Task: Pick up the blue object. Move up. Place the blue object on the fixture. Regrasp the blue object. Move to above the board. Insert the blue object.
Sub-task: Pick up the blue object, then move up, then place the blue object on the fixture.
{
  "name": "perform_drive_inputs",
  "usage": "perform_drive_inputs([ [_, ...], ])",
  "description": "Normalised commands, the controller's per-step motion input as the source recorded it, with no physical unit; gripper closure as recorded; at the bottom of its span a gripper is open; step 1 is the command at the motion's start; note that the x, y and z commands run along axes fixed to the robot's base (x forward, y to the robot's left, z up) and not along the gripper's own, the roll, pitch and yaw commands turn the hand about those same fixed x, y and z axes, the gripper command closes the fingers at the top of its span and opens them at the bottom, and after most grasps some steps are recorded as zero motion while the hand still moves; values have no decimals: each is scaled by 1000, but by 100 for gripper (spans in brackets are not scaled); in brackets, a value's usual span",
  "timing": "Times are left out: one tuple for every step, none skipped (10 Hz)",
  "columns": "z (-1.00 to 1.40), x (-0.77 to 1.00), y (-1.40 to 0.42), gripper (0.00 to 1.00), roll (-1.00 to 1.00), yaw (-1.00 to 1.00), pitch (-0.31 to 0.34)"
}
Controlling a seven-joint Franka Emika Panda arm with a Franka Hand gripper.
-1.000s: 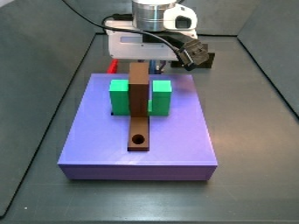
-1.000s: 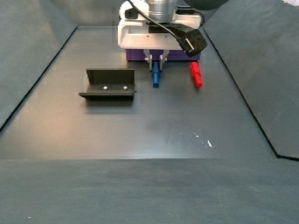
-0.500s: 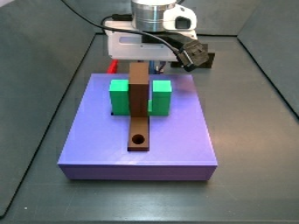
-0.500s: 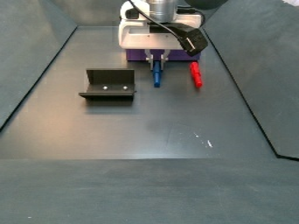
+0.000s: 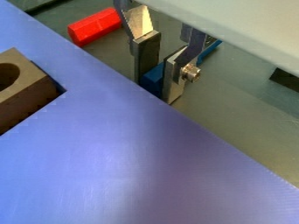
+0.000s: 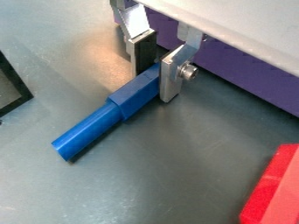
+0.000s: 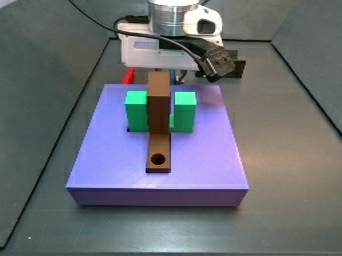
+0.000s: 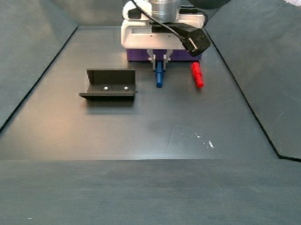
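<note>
Gripper lowered to floor, fingers straddling blue object

wrist housing: white boxy block, rounded edges, seen in both side views
arm link: silver-grey cylinder w/ dark band, above white block
camera mount: black, angled, on one side of the housing
cables: black, looping off the wrist
claw: low beside the board, near the worktop; 2 flat silver plates, dark pads
fingers: silver plate w/ small round screw; same in both wrist views
</note>
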Motion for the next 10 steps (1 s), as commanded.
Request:
perform_drive_inputs([
  [0,0,0,100,0,0,0],
  [0,0,0,100,0,0,0],
  [0,0,0,100,0,0,0],
  [0,0,0,100,0,0,0],
  [833,0,0,100,0,0,0],
  [808,-31,53,100,14,-45,15],
  [614,-70,46,100,2,-47,28],
  [231,-19,16,100,-37,-25,-6],
  [0,11,0,100,0,0,-11],
  [0,137,3,100,-254,-51,-17],
])
